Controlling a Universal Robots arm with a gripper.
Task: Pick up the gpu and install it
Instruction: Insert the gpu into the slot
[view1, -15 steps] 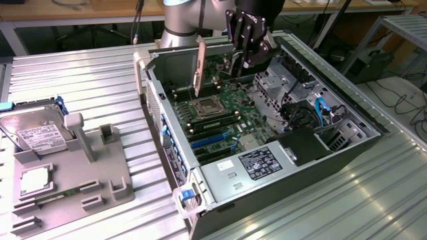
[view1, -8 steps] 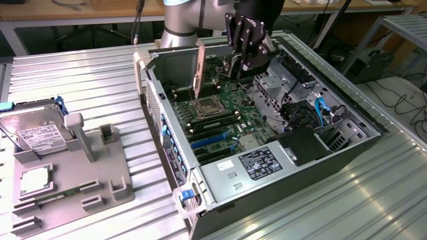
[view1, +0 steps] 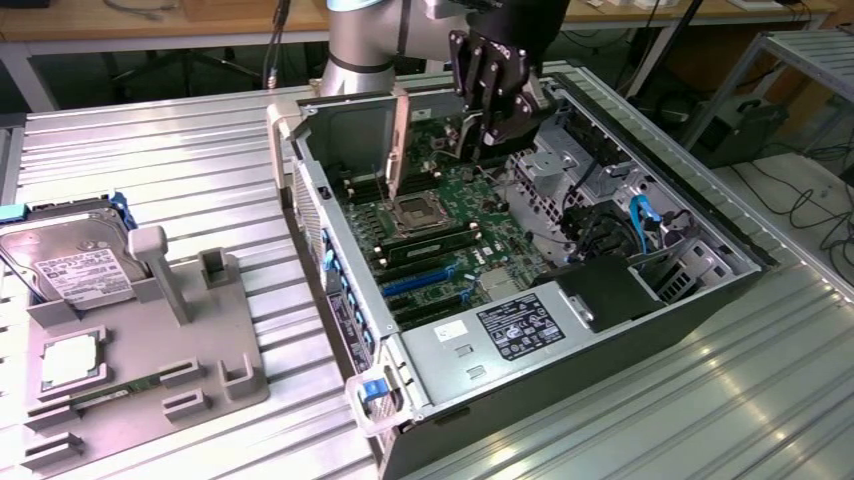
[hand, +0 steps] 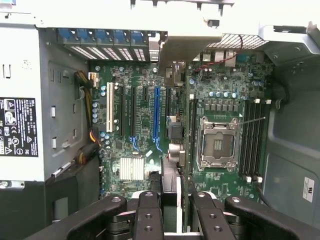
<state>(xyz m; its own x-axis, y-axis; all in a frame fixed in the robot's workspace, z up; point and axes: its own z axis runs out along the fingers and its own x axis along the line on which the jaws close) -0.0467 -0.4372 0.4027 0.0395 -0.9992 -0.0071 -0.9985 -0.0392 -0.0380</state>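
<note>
Nearest your wrist camera, the black two-fingered gripper (hand: 170, 220) is clamped narrowly on the thin green gpu card (hand: 172, 150), edge-on between its fingers. You see that card (view1: 399, 150) standing upright inside the open grey computer case (view1: 334, 270), over the green motherboard (view1: 454, 225), near the silver CPU socket (view1: 420, 212).

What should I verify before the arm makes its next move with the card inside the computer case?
1. Card gripped between the pincer fingers: ok.
2. Card upright, edge toward the motherboard: ok.
3. Card lined up over a slot: cannot tell; it sits between the blue slot and the processor socket.
4. Card pressed fully down: cannot tell.
5. Hard drive out of the way: ok, it lies outside the case.
</note>
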